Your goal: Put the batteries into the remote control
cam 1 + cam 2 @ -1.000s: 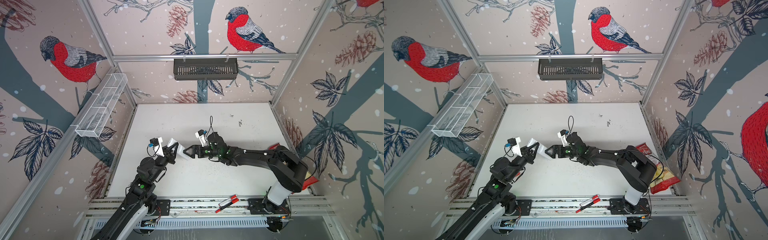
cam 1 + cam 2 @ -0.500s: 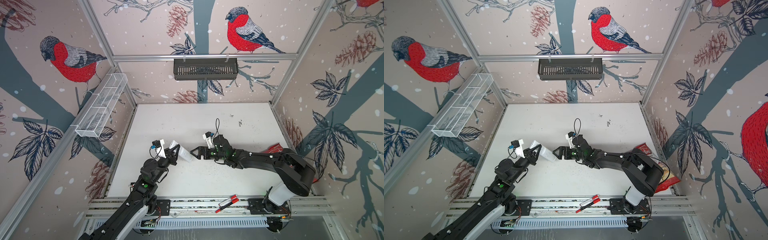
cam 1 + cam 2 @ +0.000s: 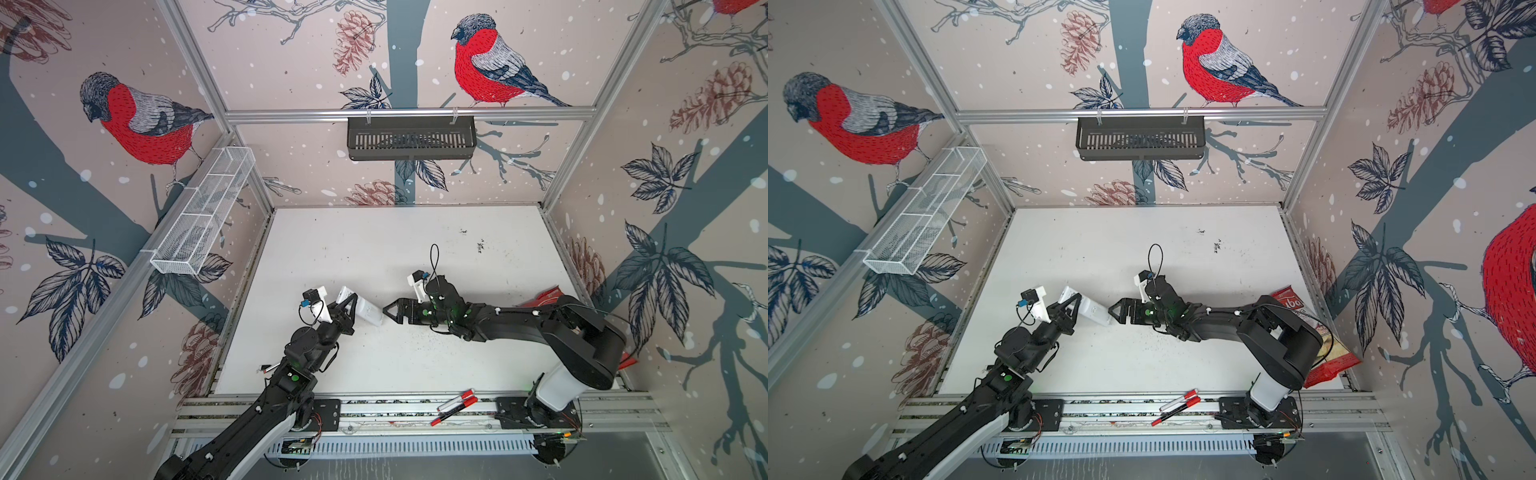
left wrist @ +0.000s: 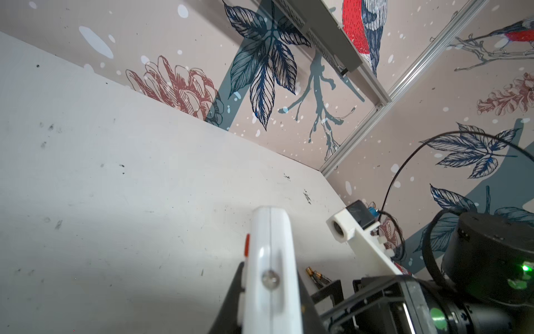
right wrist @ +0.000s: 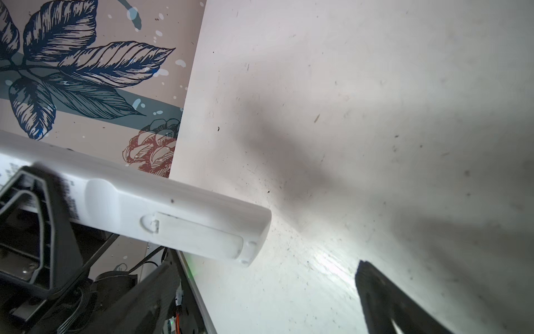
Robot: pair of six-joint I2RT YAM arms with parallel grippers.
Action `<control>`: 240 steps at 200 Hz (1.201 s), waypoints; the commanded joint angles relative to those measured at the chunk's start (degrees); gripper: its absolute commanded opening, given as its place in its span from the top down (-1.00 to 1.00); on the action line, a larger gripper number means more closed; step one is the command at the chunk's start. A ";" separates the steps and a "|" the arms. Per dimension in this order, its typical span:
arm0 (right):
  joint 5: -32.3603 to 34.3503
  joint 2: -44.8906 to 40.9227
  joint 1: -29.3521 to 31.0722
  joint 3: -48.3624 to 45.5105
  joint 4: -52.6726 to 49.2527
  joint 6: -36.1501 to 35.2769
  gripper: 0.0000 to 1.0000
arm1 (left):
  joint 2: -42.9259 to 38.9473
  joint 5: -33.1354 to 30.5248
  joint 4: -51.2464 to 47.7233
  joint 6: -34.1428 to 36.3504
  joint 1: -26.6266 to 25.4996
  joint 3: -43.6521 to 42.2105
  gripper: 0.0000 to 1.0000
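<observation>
While your left gripper (image 3: 351, 303) is clamped across the remote control (image 3: 368, 311), the white body sits edge-up between the two black fingers, gripped partway along its length. In both top views it lies left of the table's middle. One end pokes out just left of the grip. The other end points right, toward your right gripper (image 3: 386, 311).

From the left wrist view you see the remote control (image 4: 270, 260) along its seam, with a red button (image 4: 247, 245) on one face. From the right wrist view its plain back (image 5: 173, 214) faces the camera, and the battery cover (image 5: 199, 234) is in place, latch and all.

Your right gripper stands with its jaws spread wide and nothing between them. Its tip is just beside the remote's right end in a top view (image 3: 1111, 309), and you cannot tell from above whether they touch. In the right wrist view only one of the right gripper's dark fingers (image 5: 378, 292) shows, apart from the remote.

The batteries (image 4: 316, 277) lie side by side on the table (image 3: 374, 249), copper ends showing, close to the right gripper's black frame. The top views hide them.

Two red-and-white marker pens (image 3: 455, 405) rest on the near rail, and a red snack bag (image 3: 1320, 353) sits at the right edge.
</observation>
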 commanded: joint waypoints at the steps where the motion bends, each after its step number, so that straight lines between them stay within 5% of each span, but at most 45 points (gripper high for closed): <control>1: -1.55 2.37 0.82 1.48 3.27 2.81 -1.00 | 0.08 -2.36 4.33 -0.70 -0.04 -3.89 1.00; 181: -3.96 9.77 1.14 4.68 8.17 9.73 -0.99 | 13.30 -4.30 3.39 -2.01 -0.01 -2.02 1.00; 240: -3.13 13.23 1.88 5.41 11.27 14.78 -1.00 | 10.18 -5.69 4.15 -1.57 0.00 -4.84 1.00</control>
